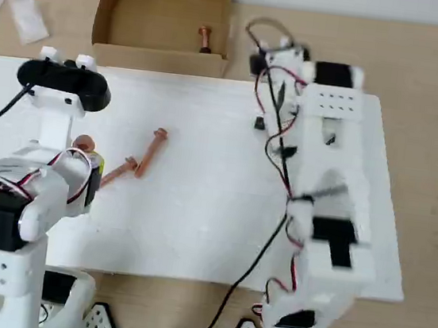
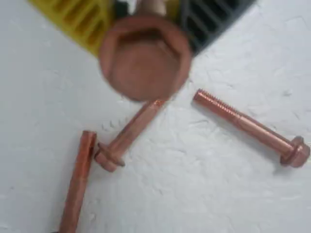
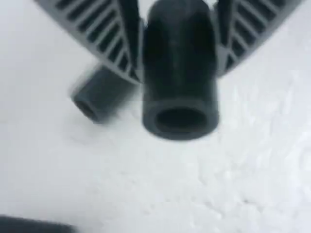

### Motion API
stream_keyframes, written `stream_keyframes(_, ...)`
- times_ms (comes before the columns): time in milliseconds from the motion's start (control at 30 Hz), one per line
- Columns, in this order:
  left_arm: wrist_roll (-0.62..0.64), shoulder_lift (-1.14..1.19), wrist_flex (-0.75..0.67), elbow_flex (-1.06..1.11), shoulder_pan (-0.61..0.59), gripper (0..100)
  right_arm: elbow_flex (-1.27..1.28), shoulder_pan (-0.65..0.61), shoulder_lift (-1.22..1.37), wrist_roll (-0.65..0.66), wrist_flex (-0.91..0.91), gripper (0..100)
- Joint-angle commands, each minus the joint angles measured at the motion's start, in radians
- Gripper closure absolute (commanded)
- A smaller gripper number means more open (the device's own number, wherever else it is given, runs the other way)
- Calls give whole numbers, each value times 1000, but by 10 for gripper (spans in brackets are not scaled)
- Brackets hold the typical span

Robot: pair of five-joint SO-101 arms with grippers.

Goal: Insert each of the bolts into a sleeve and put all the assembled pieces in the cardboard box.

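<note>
The bolt [image 2: 145, 58] is pinched in my left end effector [image 2: 146, 29], head toward my wrist. The sleeve [image 3: 180, 87] is pinched in my right end effector [image 3: 180, 48], hole toward that wrist. They are well apart across the surface [image 1: 197, 209].

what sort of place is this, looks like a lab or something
Probably a robotics lab or hobby bench: two white plastic robot arms with exposed wiring stand at a light wooden table, and loose copper bolts lie on a white foam mat beside an open cardboard box.
</note>
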Motion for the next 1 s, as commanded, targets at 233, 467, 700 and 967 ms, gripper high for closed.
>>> stream_keyframes(233,-5,-16,74,-78,5,991,41,-82,-610,-2,95,989)
stream_keyframes(467,-5,-16,74,-80,3,991,394,-84,-1017,8,60,987)
stream_keyframes(700,-3,-16,-57,-71,3,991,854,-125,-1380,-2,-144,988)
stream_keyframes(967,21,-15,-198,-41,12,994,1199,-174,-1613,-181,-543,988)
